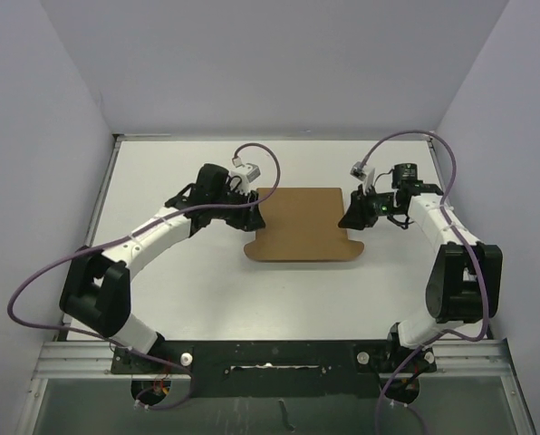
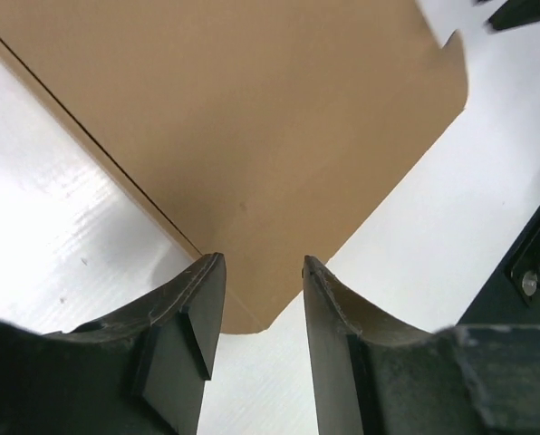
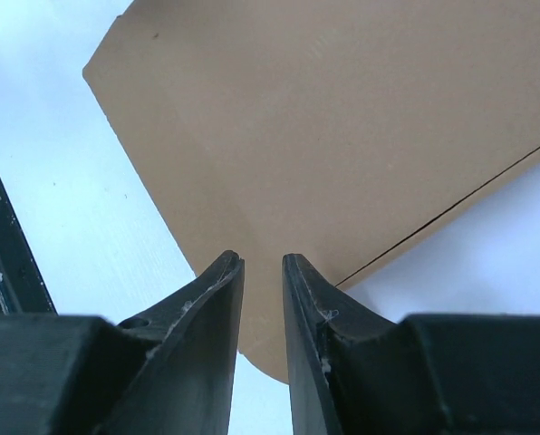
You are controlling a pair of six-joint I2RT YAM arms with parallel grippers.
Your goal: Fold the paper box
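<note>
The paper box point(image 1: 302, 225) lies as a flat brown cardboard sheet in the middle of the white table, a flared flap on its near edge. My left gripper point(image 1: 252, 207) stands at the sheet's left edge. In the left wrist view its fingers are apart point(image 2: 263, 263), with a rounded corner of the paper box point(image 2: 252, 118) showing between the tips. My right gripper point(image 1: 353, 217) is at the sheet's right edge. Its jaws point(image 3: 263, 258) stand a narrow gap apart over a corner of the paper box point(image 3: 342, 136), which has a dark fold line.
Pale walls close in the white table point(image 1: 207, 299) at the left, back and right. A black rail and metal frame point(image 1: 270, 362) with both arm bases run along the near edge. A dark part point(image 2: 537, 254) shows at the left wrist view's right edge.
</note>
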